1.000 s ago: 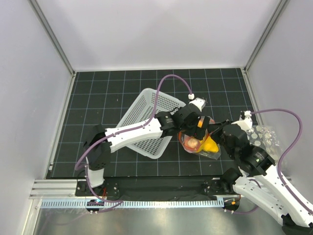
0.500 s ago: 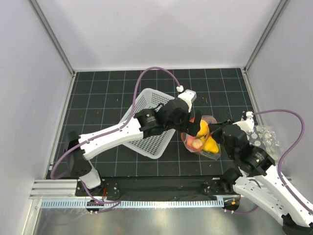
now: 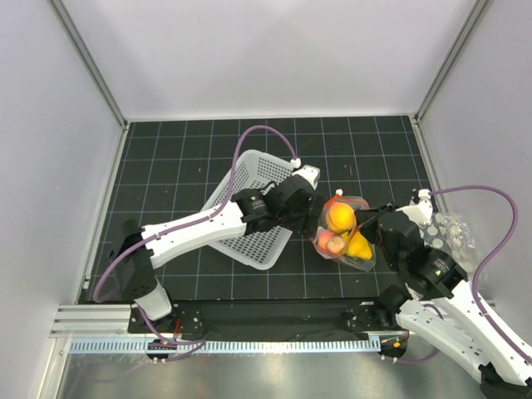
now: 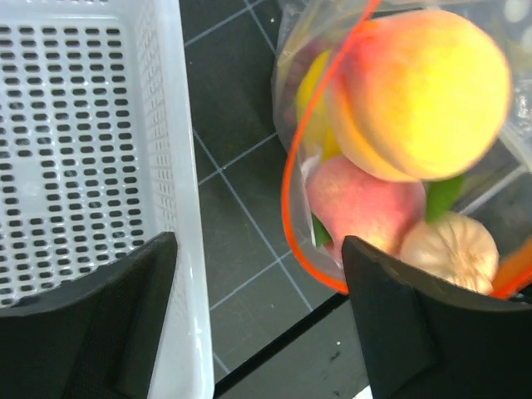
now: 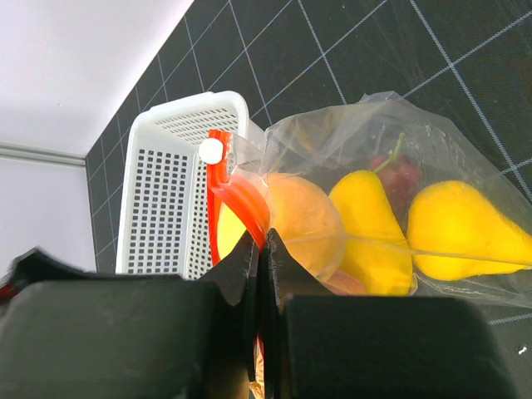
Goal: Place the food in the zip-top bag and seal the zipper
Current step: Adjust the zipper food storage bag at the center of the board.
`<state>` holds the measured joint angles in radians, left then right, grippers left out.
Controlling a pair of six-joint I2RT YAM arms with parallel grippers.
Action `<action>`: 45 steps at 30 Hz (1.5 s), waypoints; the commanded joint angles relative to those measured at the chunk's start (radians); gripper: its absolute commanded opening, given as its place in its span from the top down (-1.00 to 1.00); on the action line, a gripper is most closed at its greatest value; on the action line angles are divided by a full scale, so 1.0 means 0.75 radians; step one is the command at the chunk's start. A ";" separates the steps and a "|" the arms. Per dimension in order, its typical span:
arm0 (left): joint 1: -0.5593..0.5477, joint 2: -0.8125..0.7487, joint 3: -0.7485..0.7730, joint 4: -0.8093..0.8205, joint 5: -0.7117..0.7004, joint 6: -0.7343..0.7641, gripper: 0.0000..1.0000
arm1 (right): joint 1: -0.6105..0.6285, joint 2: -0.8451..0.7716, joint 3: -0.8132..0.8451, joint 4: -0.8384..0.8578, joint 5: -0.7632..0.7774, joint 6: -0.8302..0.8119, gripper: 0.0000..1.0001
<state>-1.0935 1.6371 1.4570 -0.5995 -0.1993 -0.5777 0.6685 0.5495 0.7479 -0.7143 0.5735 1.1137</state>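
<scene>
Bag: the clear crinkly plastic zip-top bag (image 5: pixel 366 133) lies on the black gridded tabletop (image 3: pixel 183 166) between the two arms, just right of the white perforated plastic basket (image 3: pixel 249 179).
Long axis: diagonal in the overhead view, with the mouth end far and to the left and the closed end near and to the right, towards the right arm.
Mouth: it stands open as a loop, facing the basket side, with the thin red-orange zipper strip (image 4: pixel 287 191) curving round it.
Food: all of it is inside the bag. There is a round yellow-orange toy peach (image 4: pixel 424 91) at the mouth, a pink-red toy peach (image 4: pixel 362 204) under it and a small pale peach-coloured ball (image 4: pixel 449 249) beside that. Two yellow toy pears (image 5: pixel 374 224) lie deeper in, one with its narrow end up and the other with its narrow end to the right in the right wrist view, with dark red toy grapes (image 5: pixel 403 176) behind them.
Right jaws: closed tight, pinching the bag's mouth edge at the zipper strip.
Left jaws: spread wide and holding nothing. They are over the strip of tabletop between basket and bag, with one dark finger (image 4: pixel 125 316) over the basket's rim and the other at the bag's mouth. Whether that one touches the bag cannot be told.
</scene>
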 commanded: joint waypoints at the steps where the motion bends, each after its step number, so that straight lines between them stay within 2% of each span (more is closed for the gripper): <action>1: 0.022 0.077 0.004 0.071 0.088 -0.044 -0.48 | 0.006 -0.005 0.048 0.026 0.037 -0.004 0.98; 5: 0.022 0.147 0.021 0.138 0.137 -0.062 0.04 | 0.004 -0.007 0.050 0.026 0.039 -0.014 0.99; 8: 0.022 0.149 0.045 0.157 0.192 -0.066 0.55 | 0.004 -0.005 0.058 0.016 0.049 -0.047 0.98; 10: 0.022 0.129 0.053 0.155 0.180 -0.076 1.00 | 0.004 0.004 0.074 0.010 0.053 -0.080 0.99; 13: 0.022 0.053 0.060 0.120 0.131 -0.089 0.99 | 0.004 0.057 0.142 -0.041 0.080 -0.168 0.99; 18: 0.022 -0.060 0.160 0.026 0.155 -0.107 1.00 | 0.004 0.206 0.267 -0.176 0.313 -0.343 0.99; 22: 0.020 -0.054 0.301 -0.029 0.251 -0.121 1.00 | 0.004 0.296 0.244 -0.215 0.450 -0.330 0.99; 25: 0.020 -0.031 0.326 -0.033 0.262 -0.119 1.00 | 0.004 0.321 0.242 -0.222 0.458 -0.307 0.99; 29: 0.020 0.040 0.254 -0.007 0.262 -0.111 1.00 | 0.004 0.284 0.303 -0.218 0.418 -0.311 0.99; 32: 0.020 0.128 0.262 -0.023 0.262 -0.095 1.00 | 0.004 0.294 0.428 -0.217 0.364 -0.360 0.99; 37: 0.018 0.120 0.309 -0.062 0.237 -0.091 1.00 | 0.004 0.341 0.561 -0.342 0.460 -0.389 0.99; 42: 0.018 0.043 0.346 -0.121 0.164 -0.070 1.00 | 0.004 0.286 0.318 -0.224 0.440 -0.430 0.99; 45: 0.018 0.079 0.309 -0.076 0.165 -0.066 1.00 | 0.004 0.318 0.263 -0.181 0.277 -0.458 0.98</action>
<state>-1.0779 1.7386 1.6657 -0.6739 -0.0521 -0.6464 0.6701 0.7559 0.9745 -0.9108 0.8478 0.8066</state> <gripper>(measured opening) 0.014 0.053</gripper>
